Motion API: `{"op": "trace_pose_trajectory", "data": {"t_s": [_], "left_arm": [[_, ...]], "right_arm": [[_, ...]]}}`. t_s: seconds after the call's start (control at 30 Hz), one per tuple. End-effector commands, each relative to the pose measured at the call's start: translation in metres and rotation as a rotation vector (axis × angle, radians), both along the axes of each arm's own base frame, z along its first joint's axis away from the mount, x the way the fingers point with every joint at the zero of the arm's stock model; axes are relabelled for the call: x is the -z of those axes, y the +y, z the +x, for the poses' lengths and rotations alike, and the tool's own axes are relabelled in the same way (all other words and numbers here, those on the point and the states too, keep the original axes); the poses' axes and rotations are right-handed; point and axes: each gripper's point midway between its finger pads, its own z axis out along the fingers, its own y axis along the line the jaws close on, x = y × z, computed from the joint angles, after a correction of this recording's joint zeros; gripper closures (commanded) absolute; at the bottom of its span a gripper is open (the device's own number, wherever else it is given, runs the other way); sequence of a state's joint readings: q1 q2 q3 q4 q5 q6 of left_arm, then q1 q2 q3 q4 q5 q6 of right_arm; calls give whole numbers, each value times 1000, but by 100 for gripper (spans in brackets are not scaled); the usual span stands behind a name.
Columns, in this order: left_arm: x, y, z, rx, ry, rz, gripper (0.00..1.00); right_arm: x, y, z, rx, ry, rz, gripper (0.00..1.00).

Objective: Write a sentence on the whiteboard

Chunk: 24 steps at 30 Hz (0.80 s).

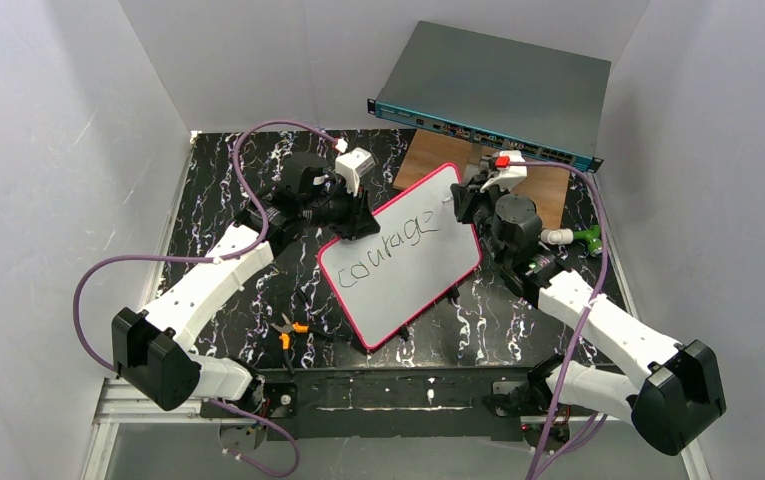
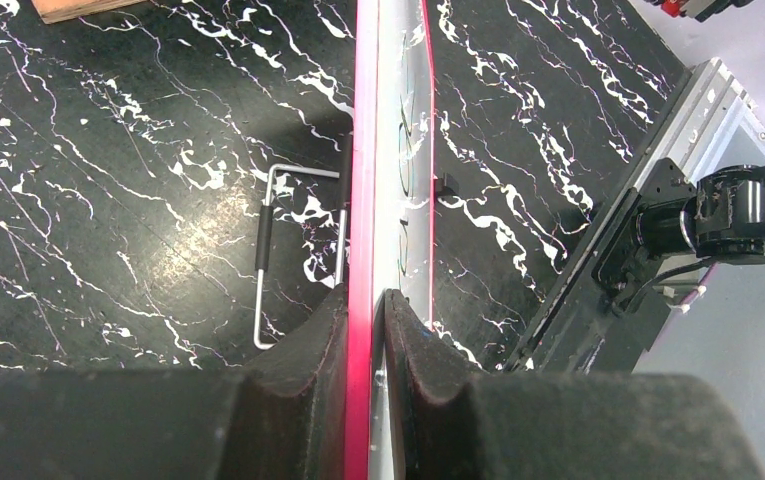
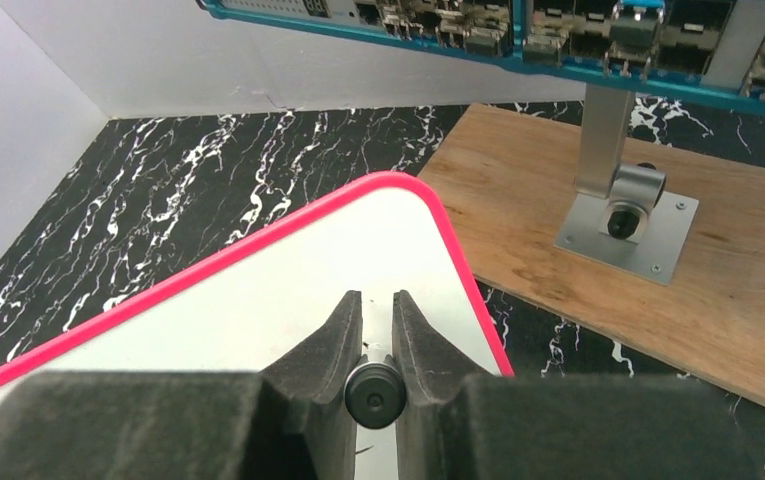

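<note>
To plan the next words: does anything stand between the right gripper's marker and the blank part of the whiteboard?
Nothing visible does. The right gripper, shut on the marker, hangs over the whiteboard near its far corner. The white area below the word "courage" is bare. The left gripper only clamps the board's edge.

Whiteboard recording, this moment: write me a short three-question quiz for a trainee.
1. True or false: the left gripper is clamped on the edge of the whiteboard.
2. The writing on the board so far reads: A) courage B) every C) step.
3. Complete: the right gripper is shut on a black ____.
Key: 1 true; 2 A; 3 marker.
</note>
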<state>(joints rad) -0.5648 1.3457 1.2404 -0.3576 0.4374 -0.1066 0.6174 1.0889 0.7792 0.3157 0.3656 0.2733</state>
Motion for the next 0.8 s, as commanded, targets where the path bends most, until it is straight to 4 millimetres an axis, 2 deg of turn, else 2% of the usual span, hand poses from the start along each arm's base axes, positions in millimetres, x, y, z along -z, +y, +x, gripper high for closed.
{"op": "trace_pose_trajectory", "data": {"t_s": [0.0, 0.2, 0.33, 0.43, 0.67, 0.77], "left_arm": [[-20, 6, 1, 8, -87, 4, 100], [-20, 6, 2, 8, -89, 5, 100], [-20, 5, 3, 6, -86, 5, 100], [-20, 4, 3, 5, -84, 2, 100], [-17, 5, 3, 5, -77, 6, 100], [-17, 5, 3, 7, -79, 7, 100]], "right_arm": [[7, -8, -4, 27, 11, 11, 99], [30, -11, -12, 19, 59, -13, 99], [29, -12, -13, 15, 53, -20, 99], [15, -12, -15, 5, 26, -18, 99], [-40, -11, -21, -24, -76, 25, 99], [-55, -9, -19, -31, -107, 36, 99]]}}
